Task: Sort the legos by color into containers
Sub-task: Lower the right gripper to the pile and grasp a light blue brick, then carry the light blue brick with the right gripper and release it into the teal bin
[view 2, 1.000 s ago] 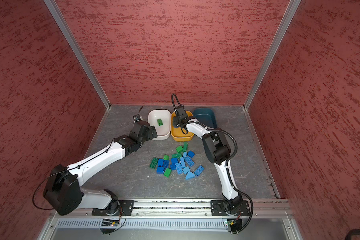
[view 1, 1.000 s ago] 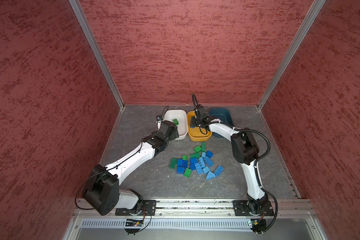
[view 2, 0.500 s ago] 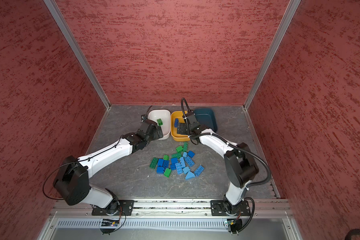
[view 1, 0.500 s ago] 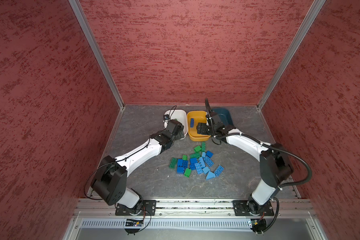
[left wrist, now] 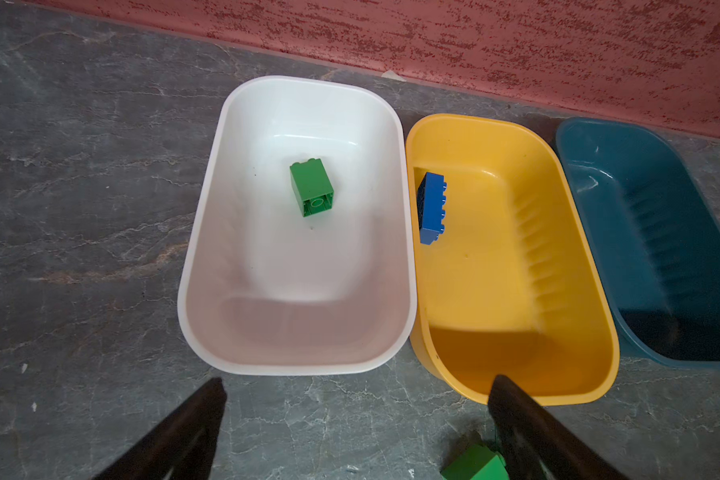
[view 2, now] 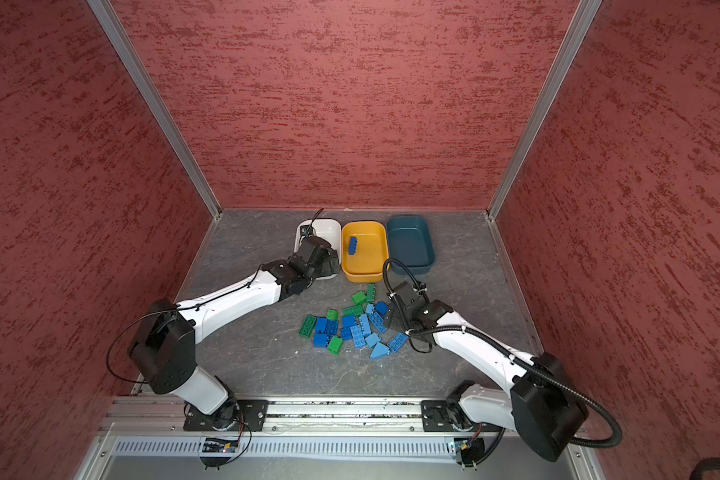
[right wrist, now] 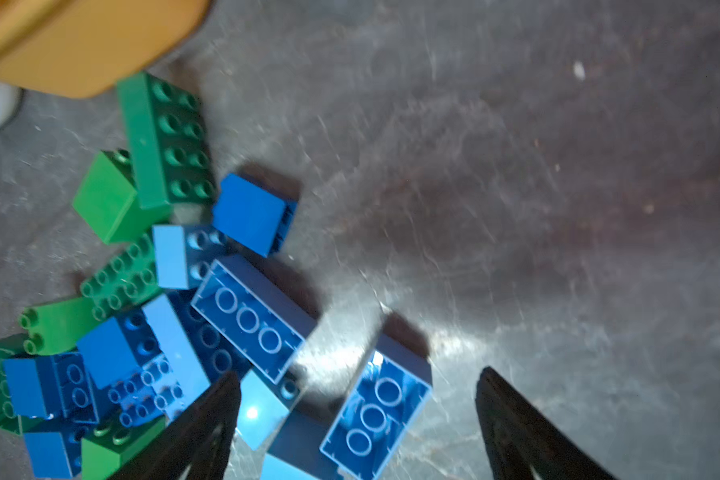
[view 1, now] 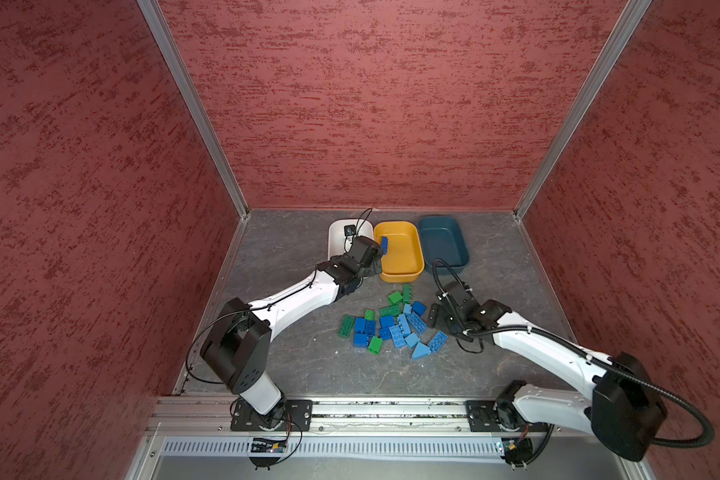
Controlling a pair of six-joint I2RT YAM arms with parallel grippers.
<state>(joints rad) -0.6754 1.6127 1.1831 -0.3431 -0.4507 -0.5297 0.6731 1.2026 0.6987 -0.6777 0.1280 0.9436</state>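
Now right gripper [right wrist: 358, 372], jaws spread and empty, is nearer the mid-surface legos pile [view 1: 391, 328]: light-blue brick [right wrist: 375, 411] lies just ahead, in line with the gap, long axis along the reach; left gripper [left wrist: 360, 380] also released.

Built as two arms: glossy white moulded shell links [view 1: 296, 301] joined by boxy matte-black motor housings [view 1: 235, 353]. Tipped at the left claw [left wrist: 358, 380] and right claw [right wrist: 359, 372] with black wedge-shaped fingers [left wrist: 184, 432] narrowing to points. Trailed behind the left claw by a thin black cable [view 1: 189, 353], behind the right claw by a thick ribbed black hose [view 1: 512, 329]. Bolted behind both claws onto black base plates [view 1: 300, 409] dotted with pale screws.
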